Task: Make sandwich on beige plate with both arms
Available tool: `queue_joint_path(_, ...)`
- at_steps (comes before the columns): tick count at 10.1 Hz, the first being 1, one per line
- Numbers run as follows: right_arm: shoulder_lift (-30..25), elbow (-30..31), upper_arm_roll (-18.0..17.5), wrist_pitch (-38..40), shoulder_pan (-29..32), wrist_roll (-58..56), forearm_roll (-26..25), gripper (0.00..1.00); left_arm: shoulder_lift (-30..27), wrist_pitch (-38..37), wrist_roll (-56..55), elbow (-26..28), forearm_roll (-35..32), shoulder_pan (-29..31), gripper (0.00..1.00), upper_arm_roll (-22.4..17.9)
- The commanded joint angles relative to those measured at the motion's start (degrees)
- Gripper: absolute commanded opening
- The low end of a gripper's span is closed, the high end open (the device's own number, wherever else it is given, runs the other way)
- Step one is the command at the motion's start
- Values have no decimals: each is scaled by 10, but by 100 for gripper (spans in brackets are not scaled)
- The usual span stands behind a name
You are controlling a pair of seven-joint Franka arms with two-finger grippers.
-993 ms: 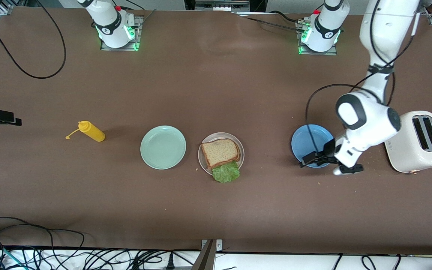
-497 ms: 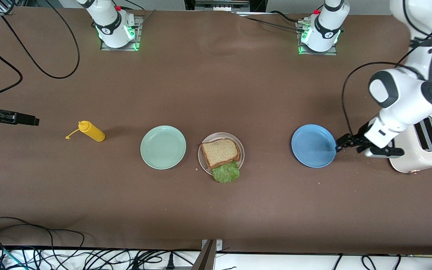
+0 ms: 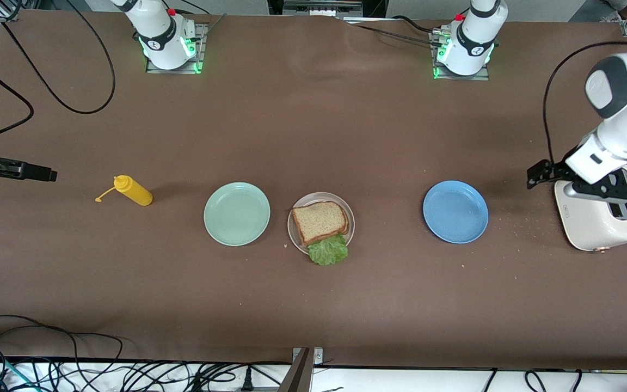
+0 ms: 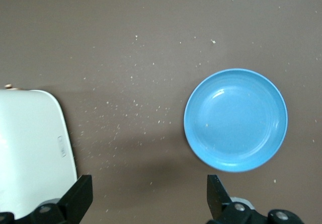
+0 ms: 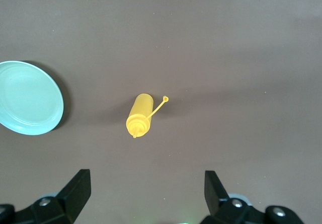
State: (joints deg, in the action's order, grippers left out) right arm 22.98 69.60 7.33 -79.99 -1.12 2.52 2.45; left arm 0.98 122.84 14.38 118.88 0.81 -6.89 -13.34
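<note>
- Sandwich (image 3: 320,221) sits assembled on the beige plate (image 3: 296,237) near the middle of the bench (image 3: 313,136), between the mint-green plate (image 3: 237,213) and the blue plate (image 3: 455,212); the task looks essentially done, so the main risk is any further contact with it.
- Lettuce (image 3: 328,250) hangs over the plate's rim on the side nearer the front camera; a low sweep there could drag the leaf off and pull the top slice askew.
- The top slice lies slightly skewed, and I judge it would slide under a light nudge.
- Left gripper (image 4: 148,196) is over the bench between the blue plate and the toaster (image 3: 602,209), fingers (image 4: 79,196) spread wide and holding nothing; dropping or swinging here could clip the toaster or scatter crumbs.
- Right gripper (image 5: 146,194) is over the bench near the mustard bottle (image 5: 139,115), fingers spread and empty; a careless descent could knock the standing bottle over toward the mint-green plate.
</note>
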Motion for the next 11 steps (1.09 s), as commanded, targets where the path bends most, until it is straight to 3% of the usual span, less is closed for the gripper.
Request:
queue_joint_path(1, -13, 10, -1, 14, -4, 61, -10, 100, -26, -72, -11, -35, -27, 19, 100, 5)
queue_joint_path(5, -14, 9, -1, 13, -11, 65, -5, 100, -20, -190, -33, -156, -12, 22, 100, 14)
queue_joint_path(7, -21, 12, -8, 11, -11, 61, -5, 100, -17, -211, -35, -189, -18, 48, 100, 65)
queue_joint_path(10, -96, 135, -20, -65, -13, 59, -10, 100, -2, -265, -36, -241, -19, 49, 100, 100)
queue_joint_path(11, -101, 143, -20, -69, -13, 60, -10, 100, 3, -289, -35, -257, -19, 49, 100, 101)
